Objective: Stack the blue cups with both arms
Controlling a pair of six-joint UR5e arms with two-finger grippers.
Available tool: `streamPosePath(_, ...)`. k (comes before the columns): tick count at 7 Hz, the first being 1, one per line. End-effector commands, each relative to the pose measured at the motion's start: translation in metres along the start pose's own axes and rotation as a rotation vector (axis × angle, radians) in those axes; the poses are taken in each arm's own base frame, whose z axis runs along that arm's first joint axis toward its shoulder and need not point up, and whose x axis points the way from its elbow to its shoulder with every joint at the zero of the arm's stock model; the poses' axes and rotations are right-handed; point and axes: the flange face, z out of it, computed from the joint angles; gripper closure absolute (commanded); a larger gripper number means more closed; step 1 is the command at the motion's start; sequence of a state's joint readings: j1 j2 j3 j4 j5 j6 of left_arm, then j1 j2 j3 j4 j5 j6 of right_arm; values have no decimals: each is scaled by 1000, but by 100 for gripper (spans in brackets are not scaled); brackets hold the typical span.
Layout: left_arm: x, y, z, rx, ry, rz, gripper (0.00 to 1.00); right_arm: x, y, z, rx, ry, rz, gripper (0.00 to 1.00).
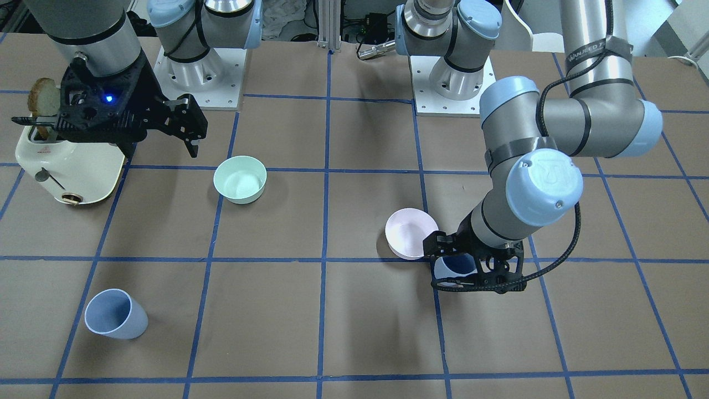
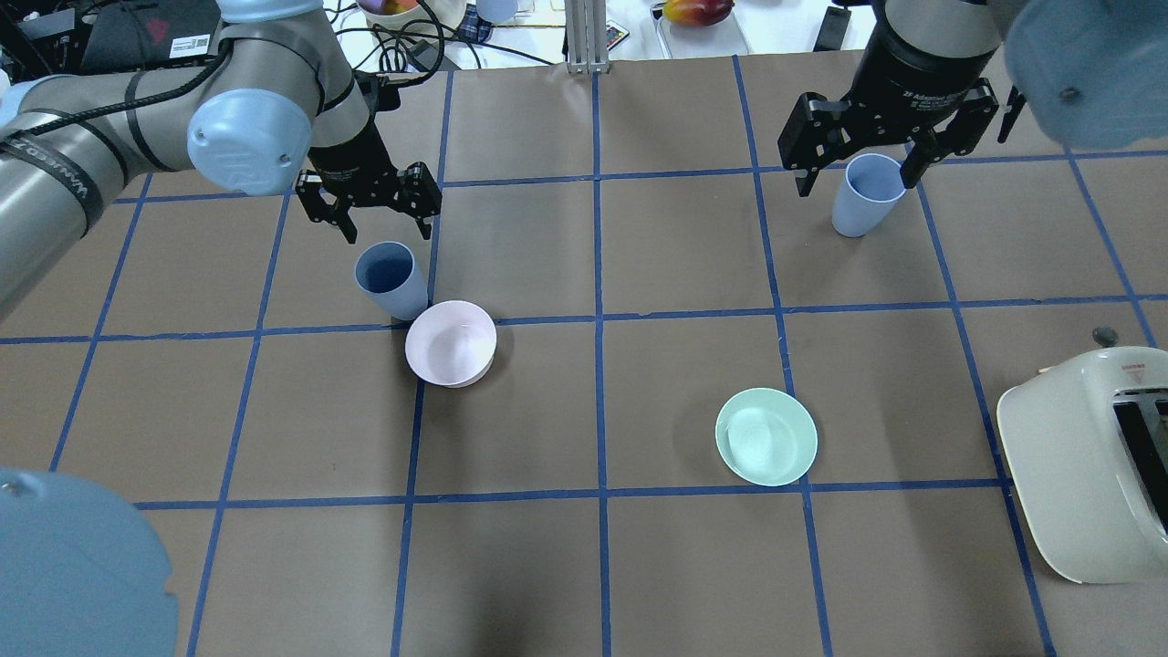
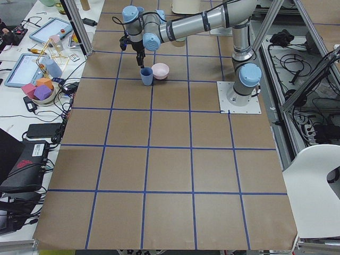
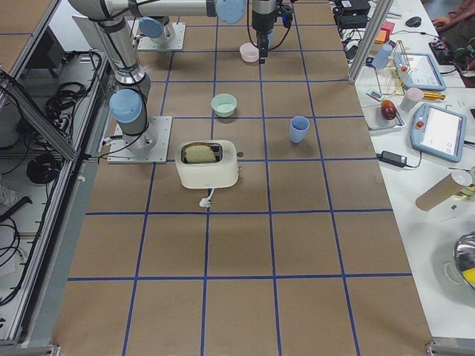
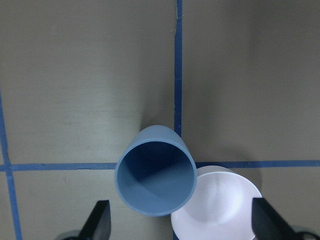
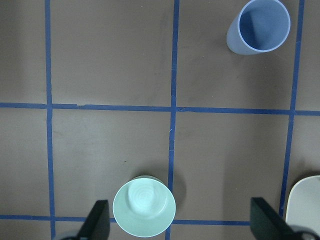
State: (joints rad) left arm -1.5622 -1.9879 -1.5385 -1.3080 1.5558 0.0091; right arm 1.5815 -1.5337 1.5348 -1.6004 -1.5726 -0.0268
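Left gripper (image 2: 388, 228): jaws released and empty, low over blue cup A (image 5: 155, 170). In the wrist view the cup sits just ahead of the line between the jaws, nearer one finger than the other. No contact can be seen. The pink bowl (image 5: 220, 207) is just beside the cup on the far finger's side and may be touching it.

Right gripper (image 2: 858, 182): jaws released and empty, high above the bench (image 2: 593, 411). Blue cup B (image 6: 260, 27) stands well ahead of these jaws and off to one side, not under them.

Both cups are upright, mouth up, with the long axis vertical, tapering to the base.

Handling (judgement): thin stiff plastic, light and smooth. The taper could let a wall grasp slip upward, so only a moderate squeeze is wanted. The best hold looks like the wall just under the rim, or a rim pinch with one finger inside. For A, the bowl crowds one finger's path, so the free sides are the better approach.
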Motion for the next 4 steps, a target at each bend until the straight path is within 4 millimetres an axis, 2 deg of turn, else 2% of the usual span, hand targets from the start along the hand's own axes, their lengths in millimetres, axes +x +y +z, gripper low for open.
streamPosePath(1, 6, -7, 47, -24, 1, -1, 1, 6, -5, 9, 1, -1, 16, 0)
streamPosePath(2, 7, -5, 52, -33, 0, 5, 35, 26, -24, 16, 28, 6, 28, 0)
streamPosePath(3, 5, -6, 52, -32, -2, 16, 66, 66, -35, 16, 40, 3, 75, 0)
streamPosePath(4, 6, -7, 49, -25, -1, 16, 94, 109, -46, 30, 20, -1, 60, 0)
